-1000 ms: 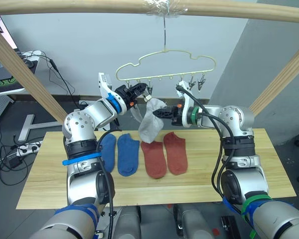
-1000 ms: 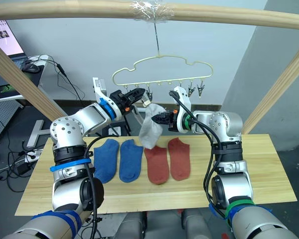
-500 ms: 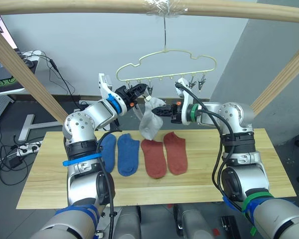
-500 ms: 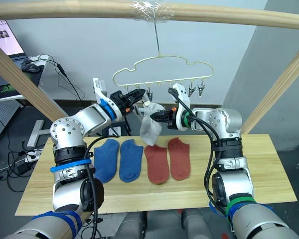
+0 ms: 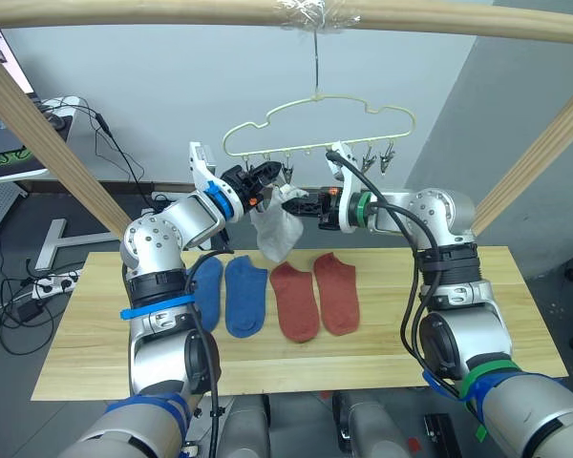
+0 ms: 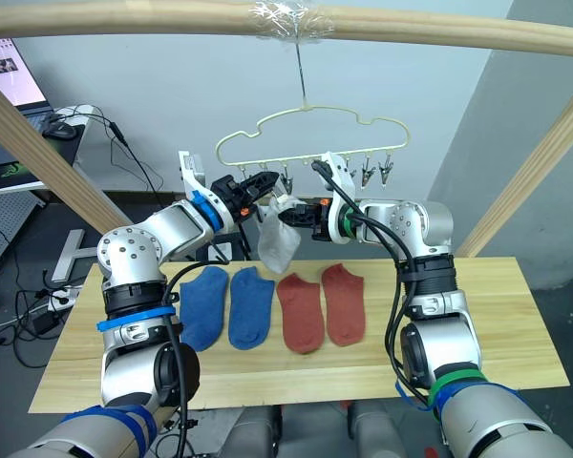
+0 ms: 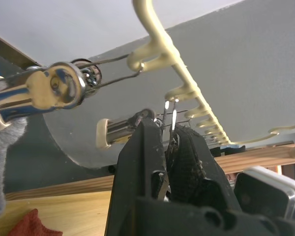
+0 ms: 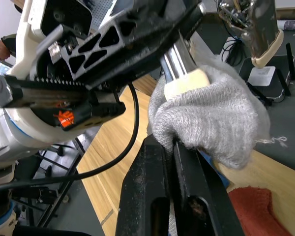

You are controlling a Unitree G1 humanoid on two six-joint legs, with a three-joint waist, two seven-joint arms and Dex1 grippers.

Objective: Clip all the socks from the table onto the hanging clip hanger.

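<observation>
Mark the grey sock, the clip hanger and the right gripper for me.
grey sock point(image 5: 273, 236), left eye view, middle of the hanging fabric.
clip hanger point(image 5: 317, 98), left eye view, top of the pale-yellow wire, below the hook.
right gripper point(image 5: 296, 200), left eye view, fingertips at the sock's upper edge.

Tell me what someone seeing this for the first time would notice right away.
Both arms meet in mid-air under the yellow hanger. The right hand grips a grey sock and holds it up to the left hand, which is shut on one of the hanger's clips. On the wooden table below, two blue socks and two red socks lie flat in a row.
</observation>
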